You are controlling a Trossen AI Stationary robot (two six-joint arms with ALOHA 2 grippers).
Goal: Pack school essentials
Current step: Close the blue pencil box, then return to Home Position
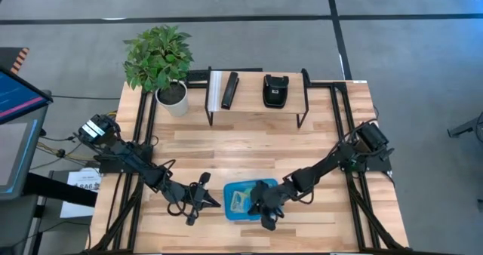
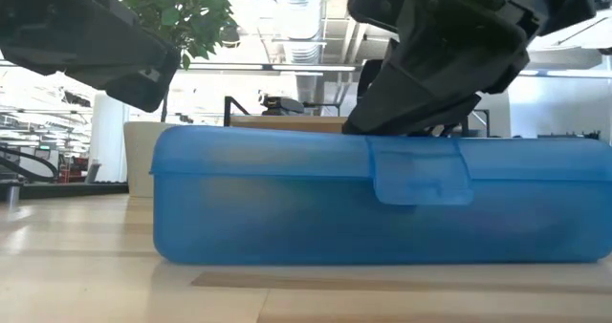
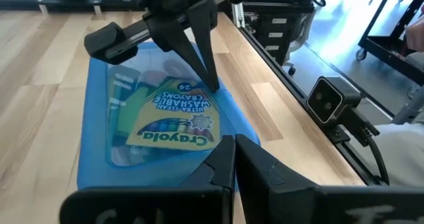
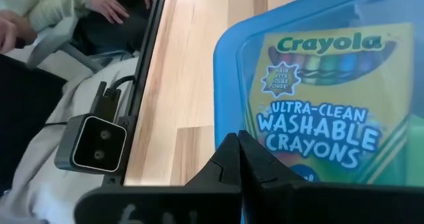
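The blue translucent case (image 1: 249, 201) lies closed on the table, its latch (image 2: 421, 175) facing the near edge. Through its lid the green-yellow crayon box (image 4: 331, 98) (image 3: 175, 118) shows, lying flat inside. The other stationery is hidden or only a blur under the lid. My right gripper (image 4: 240, 151) (image 1: 266, 210) is shut and comes down on the lid's near right part. My left gripper (image 3: 235, 154) (image 1: 211, 202) is shut and sits low at the case's left end. My right gripper has its shut fingertips (image 3: 213, 85) on the case's lid (image 4: 228, 85), close to its rim, slanting down from the table's right side. The case stays flat on the table. My left gripper's tips are at the case's left end (image 3: 205, 161); whether they touch it I cannot tell.
A potted plant (image 1: 162, 62) stands at the far left. A light-wood shelf with black legs (image 1: 256, 96) at the far edge carries a black bar (image 1: 229, 90) and a black pouch (image 1: 275, 90). A small camera (image 4: 93, 141) sits at the near edge; a person's hands (image 4: 109, 5) show beyond.
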